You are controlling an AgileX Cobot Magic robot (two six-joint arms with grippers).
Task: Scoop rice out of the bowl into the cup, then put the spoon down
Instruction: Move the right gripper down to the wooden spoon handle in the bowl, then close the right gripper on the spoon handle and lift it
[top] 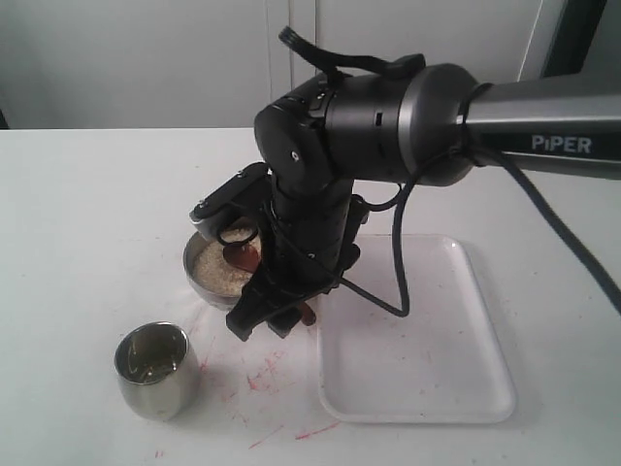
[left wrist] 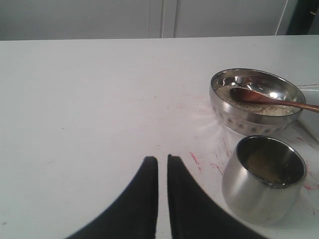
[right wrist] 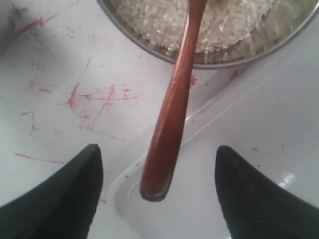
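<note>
**Spoon lies free in the bowl, right end effector open around its handle**

Left end effector [left wrist: 162, 162]: clenched to a hairline gap, nothing in it. It sits over the white bench [top: 87, 223], well apart from the bowl. Not in play.

Small shiny steel tumbler cup [top: 153, 374]: upright, just beside the bowl, left of it and nearer the camera in the exterior view. No grains clearly show at the bottom, though reflections make that unsure.

Wide, shallow, shiny steel bowl [left wrist: 244, 122]: holds a heap of off-white rice [right wrist: 219, 22], sitting below the rim.

Slim reddish-brown wooden spoon [right wrist: 172, 104]: scoop on the rice, handle leaning over the bowl's rim. The long axis runs from the bowl's middle out to its right. The handle end hangs over a corner of the white plastic tray [top: 456, 330], which lies right of the bowl.

Right end effector [right wrist: 158, 148]: open, jaws wide. The black fingers [right wrist: 65, 194] stand either side of the handle end with a clear gap on both sides and no contact. The handle is centred between them, its axis pointing from the end effector into the bowl. This arm is much the nearer.

Judgement: with no grains clearly seen in the cup and the spoon unheld, the grasp and scoop look still to come. The next move should go along the handle axis or straight down, because sideways drift could clip the handle and flip the spoon off the rim.
</note>
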